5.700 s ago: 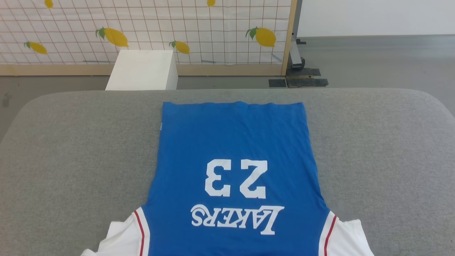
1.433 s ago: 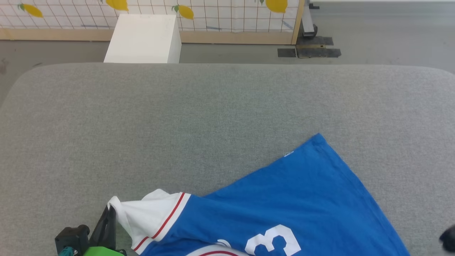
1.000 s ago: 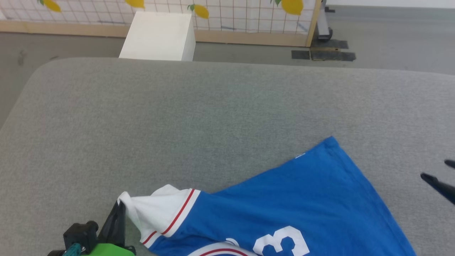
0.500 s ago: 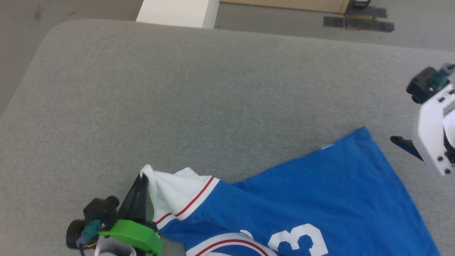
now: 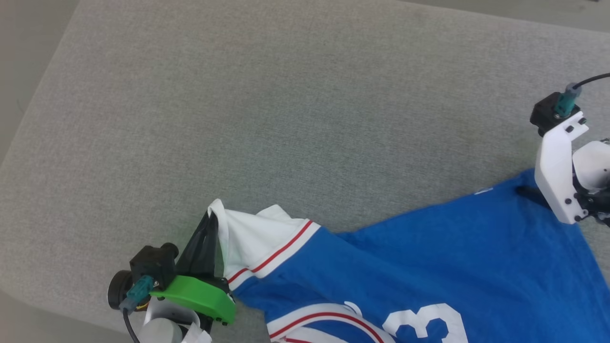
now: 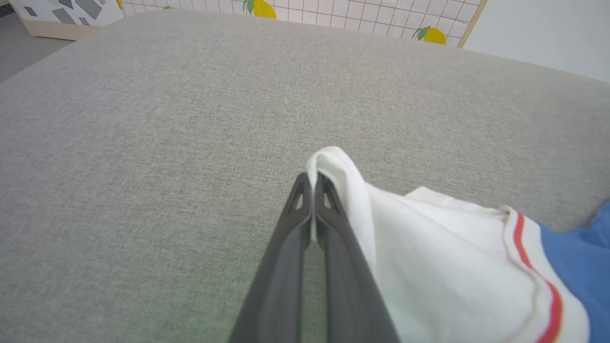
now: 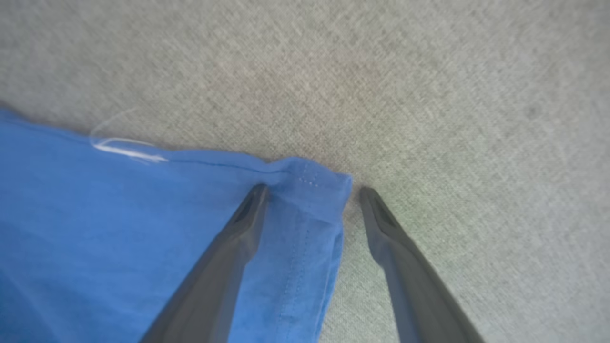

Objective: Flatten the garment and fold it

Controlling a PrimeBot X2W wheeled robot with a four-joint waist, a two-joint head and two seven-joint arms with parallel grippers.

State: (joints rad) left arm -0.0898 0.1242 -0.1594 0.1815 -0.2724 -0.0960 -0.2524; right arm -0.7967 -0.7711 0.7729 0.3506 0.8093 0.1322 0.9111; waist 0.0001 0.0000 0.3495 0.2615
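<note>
The garment [image 5: 419, 257], a royal-blue jersey with white sleeves and red trim, lies skewed across the near right of the grey cushion [image 5: 267, 95]. My left gripper [image 5: 209, 224] is shut on the edge of the white sleeve [image 5: 252, 238] and holds it slightly raised; in the left wrist view the fingers [image 6: 312, 186] pinch a fold of white cloth [image 6: 429, 257]. My right gripper [image 7: 312, 190] is open and straddles the blue hem corner [image 7: 319, 186], one finger on the cloth and one on the cushion. In the head view its white wrist [image 5: 557, 171] covers that corner.
The grey cushion's rounded left edge [image 5: 28, 133] drops to the floor. A lemon-print grid panel [image 6: 333, 9] stands beyond the cushion's far side in the left wrist view. Bare cushion stretches above the jersey.
The head camera has tilted down and shifted. My right gripper has come in from the right over the blue hem corner. The left gripper keeps its hold on the sleeve.
</note>
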